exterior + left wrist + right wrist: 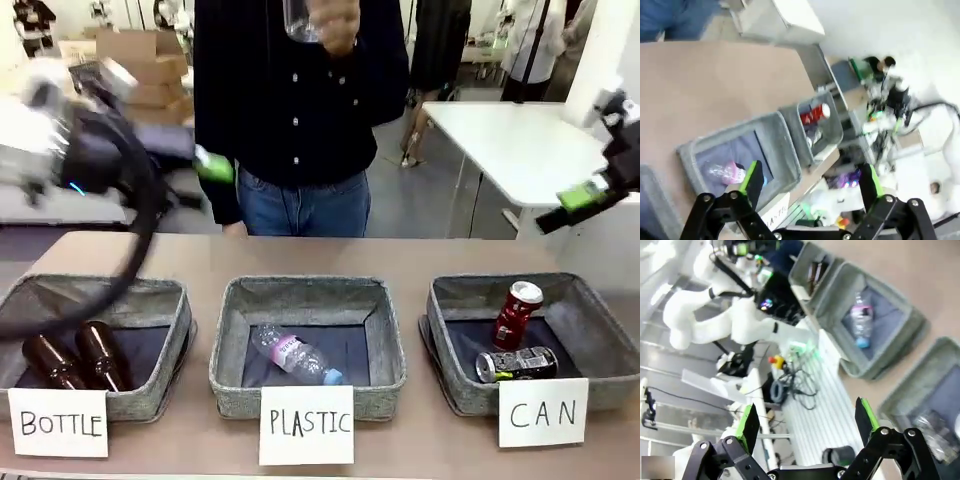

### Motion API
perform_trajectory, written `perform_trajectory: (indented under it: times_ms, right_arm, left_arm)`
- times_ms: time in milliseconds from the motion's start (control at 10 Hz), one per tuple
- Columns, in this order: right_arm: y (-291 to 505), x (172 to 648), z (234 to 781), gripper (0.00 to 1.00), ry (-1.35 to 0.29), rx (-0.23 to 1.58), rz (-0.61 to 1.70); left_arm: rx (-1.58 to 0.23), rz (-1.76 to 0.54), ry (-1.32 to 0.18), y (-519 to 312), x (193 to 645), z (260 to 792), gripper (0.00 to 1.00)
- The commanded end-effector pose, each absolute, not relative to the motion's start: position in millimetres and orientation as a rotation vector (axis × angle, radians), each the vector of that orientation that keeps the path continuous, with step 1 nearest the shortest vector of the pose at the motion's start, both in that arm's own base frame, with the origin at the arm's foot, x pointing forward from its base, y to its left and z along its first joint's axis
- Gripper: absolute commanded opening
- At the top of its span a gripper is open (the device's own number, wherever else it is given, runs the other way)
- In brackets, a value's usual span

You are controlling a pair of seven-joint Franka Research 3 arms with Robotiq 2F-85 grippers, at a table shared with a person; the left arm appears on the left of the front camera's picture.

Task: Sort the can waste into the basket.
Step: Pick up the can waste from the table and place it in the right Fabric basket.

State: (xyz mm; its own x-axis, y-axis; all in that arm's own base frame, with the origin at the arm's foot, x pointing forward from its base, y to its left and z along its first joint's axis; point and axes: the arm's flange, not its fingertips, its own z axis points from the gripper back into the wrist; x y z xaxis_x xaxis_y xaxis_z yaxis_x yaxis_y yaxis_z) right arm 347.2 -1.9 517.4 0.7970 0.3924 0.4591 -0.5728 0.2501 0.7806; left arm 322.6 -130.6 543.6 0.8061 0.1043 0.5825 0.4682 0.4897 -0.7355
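A brown table (400, 255) is seen running across the front view, with a person (290, 110) in a dark shirt and jeans standing at its far side; a clear object, cut off by the frame top, is held in the person's hand (335, 25).

Three grey woven baskets are lined up along the near edge. The right basket (590, 385), fronted by a white card reading "CAN" (543, 414), is found holding both cans. The middle basket (225, 350), carded "PLASTIC" (306, 424), holds a clear plastic bottle (292, 354) lying on its side. The left basket (170, 340), carded "BOTTLE" (58, 423), holds two brown glass bottles (75, 358).

The left arm (70, 140) is raised above the left basket, motion-blurred. The left gripper (810, 182) is seen released in its wrist view, jaws spread wide with nothing between the green pads; the table and baskets lie well below it. The right gripper (805, 420) is likewise released and empty, jaws wide, held high at the right edge, well apart from the baskets.

The red can (516, 313) is leaned tilted against the back of the CAN basket, silver top up. The black can (518, 364) lies on its side just in front of it, the two touching or nearly so.
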Motion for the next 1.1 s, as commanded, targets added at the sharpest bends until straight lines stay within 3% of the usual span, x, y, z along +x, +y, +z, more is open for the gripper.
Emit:
perform_trajectory:
  times_ms: [0, 100, 200, 300, 1000]
  right_arm:
    - [26, 345, 522, 1.00, -0.133, 1.236, 0.511]
    - [22, 354, 528, 1.00, -0.111, 1.323, 0.290]
    - [7, 363, 539, 1.00, -0.083, 1.408, 0.003]
    - [29, 350, 515, 1.00, -0.092, 1.247, 0.510]
    - [29, 350, 515, 1.00, -0.092, 1.247, 0.510]
  left_arm:
    - [-1.129, -0.145, -0.576, -62, 252, 527, 1.00]
    - [-1.187, -0.132, -0.490, -37, 243, 526, 1.00]
    - [-1.108, -0.097, -0.388, -23, 250, 512, 1.00]
    - [-1.118, -0.133, -0.585, -67, 312, 569, 1.00]
    - [-1.118, -0.133, -0.585, -67, 312, 569, 1.00]
